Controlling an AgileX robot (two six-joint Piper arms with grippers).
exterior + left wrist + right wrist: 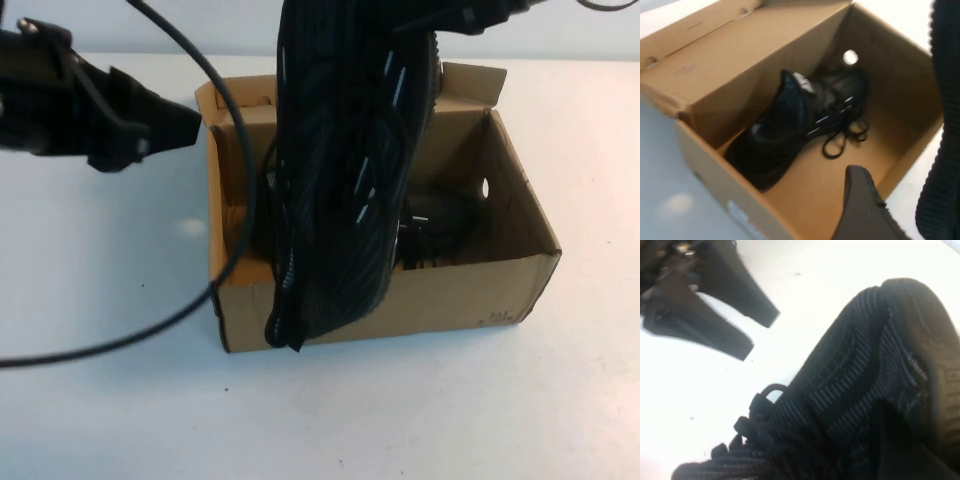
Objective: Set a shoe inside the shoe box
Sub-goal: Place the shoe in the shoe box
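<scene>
A black knit shoe [340, 200] with short white dashes hangs lengthwise above the open brown shoe box [450, 295], its lower end over the front wall. My right gripper [455, 20] at the top edge is shut on it; one finger [900, 450] presses on the knit upper [855, 390]. A second identical shoe [790, 125] lies inside the box [740, 75], partly seen in the high view [445, 225]. My left gripper [185, 125] hovers open and empty by the box's far left corner. The hanging shoe also shows in the left wrist view [940, 150].
A black cable [235, 200] loops from the top across the box's left side and out over the white table [90, 260]. The box's right end wall has a small round hole [486, 187]. The flap lid [470, 80] stands at the back.
</scene>
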